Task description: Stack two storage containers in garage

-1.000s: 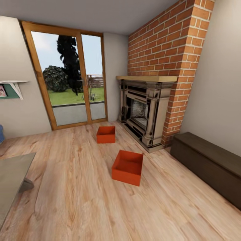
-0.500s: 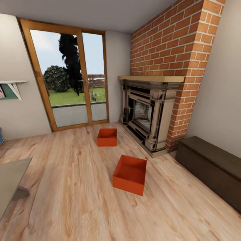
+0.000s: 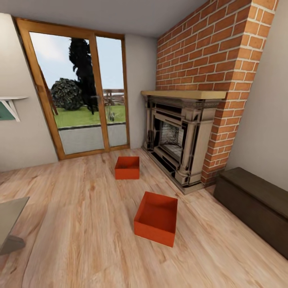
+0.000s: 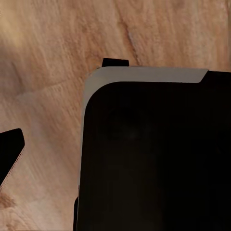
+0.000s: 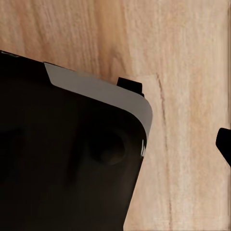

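Two orange-red storage containers lie on the living room's light wood-plank floor (image 3: 80,224) in the head view. The nearer container (image 3: 157,218) sits open side up, turned slightly askew. The farther container (image 3: 127,167) rests close to the glass doors. In the left wrist view a dark fingertip (image 4: 10,156) hangs over wood planks beside my own dark body (image 4: 154,154). Another dark fingertip (image 5: 225,144) shows at the edge of the right wrist view, also above planks. Neither fingertip is near a container. The garage is out of view.
An ornate fireplace (image 3: 180,140) under a red brick chimney (image 3: 208,52) stands right of the containers. A dark brown chest (image 3: 256,208) lines the right wall. Glass doors (image 3: 80,96) are at the back. A grey table corner (image 3: 10,216) juts in at the left.
The head camera has moved forward and turned a little, so the room has shifted in the picture and the nearer container looks larger and lower. The containers themselves have not moved.
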Controlling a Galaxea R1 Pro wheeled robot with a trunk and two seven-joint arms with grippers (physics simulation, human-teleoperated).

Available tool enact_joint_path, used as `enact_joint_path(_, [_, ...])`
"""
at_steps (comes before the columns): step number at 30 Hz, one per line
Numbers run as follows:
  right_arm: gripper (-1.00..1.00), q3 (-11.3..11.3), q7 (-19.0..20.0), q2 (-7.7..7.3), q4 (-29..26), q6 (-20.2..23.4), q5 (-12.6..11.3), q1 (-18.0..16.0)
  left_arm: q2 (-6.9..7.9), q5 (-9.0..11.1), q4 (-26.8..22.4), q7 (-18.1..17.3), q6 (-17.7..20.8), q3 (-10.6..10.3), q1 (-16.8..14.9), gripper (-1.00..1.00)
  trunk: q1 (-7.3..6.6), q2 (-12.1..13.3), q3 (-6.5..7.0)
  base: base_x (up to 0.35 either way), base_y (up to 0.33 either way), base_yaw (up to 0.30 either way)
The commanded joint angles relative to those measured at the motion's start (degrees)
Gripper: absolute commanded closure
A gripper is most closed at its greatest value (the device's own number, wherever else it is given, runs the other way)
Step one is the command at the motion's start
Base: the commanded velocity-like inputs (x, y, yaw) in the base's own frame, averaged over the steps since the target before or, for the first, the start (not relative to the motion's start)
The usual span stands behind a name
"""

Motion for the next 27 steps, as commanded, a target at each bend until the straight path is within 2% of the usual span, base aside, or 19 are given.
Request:
enact_joint_path(1, [-1.00, 0.36, 0.35, 0.02, 0.16, -0.33, -0.61, -0.06, -0.01, 0.48, 0.02, -0.06, -0.13, 0.01, -0.02, -1.00, 0.03, -0.02, -0.05, 0.322, 0.000, 0.000])
enact_joint_path(27, [-1.00, 0.36, 0.35, 0.00, 0.22, -0.36, -0.61, -0.06, 0.03, 0.51, 0.01, -0.07, -0.13, 0.03, -0.04, -1.00, 0.03, -0.02, -0.05, 0.322, 0.000, 0.000])
